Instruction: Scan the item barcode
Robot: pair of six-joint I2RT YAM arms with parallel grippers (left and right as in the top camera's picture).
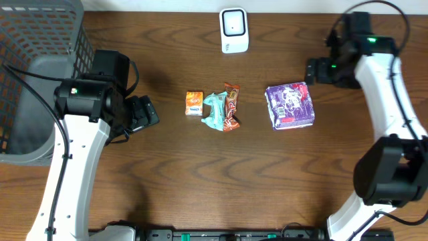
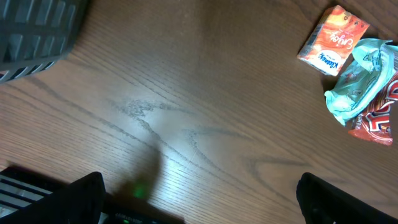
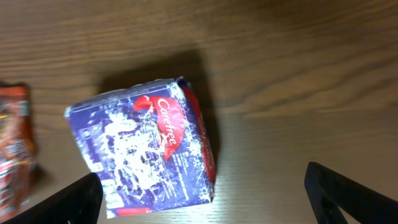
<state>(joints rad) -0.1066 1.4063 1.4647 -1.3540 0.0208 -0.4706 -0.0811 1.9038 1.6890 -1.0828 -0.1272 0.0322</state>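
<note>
- My right gripper (image 3: 208, 194) stands wide and empty, near the purple pack (image 3: 143, 155).
- That pack lies flat on the tabletop (image 1: 160, 174), right of centre, nearer than the white scanner (image 1: 234, 30) at the far edge.
- My left gripper (image 2: 202, 196) is wide too and holds nothing. It sits left of the orange box (image 2: 333, 38), teal wrapper (image 2: 360, 78) and red bar (image 2: 379, 121).

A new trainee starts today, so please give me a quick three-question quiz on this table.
1. True or false: the left gripper and the right gripper are both open and empty.
2. In the overhead view the scanner stands at: A top centre; B bottom left; C right edge.
3. Which item lies below the right gripper?
Key: 1 true; 2 A; 3 the purple pack.
</note>
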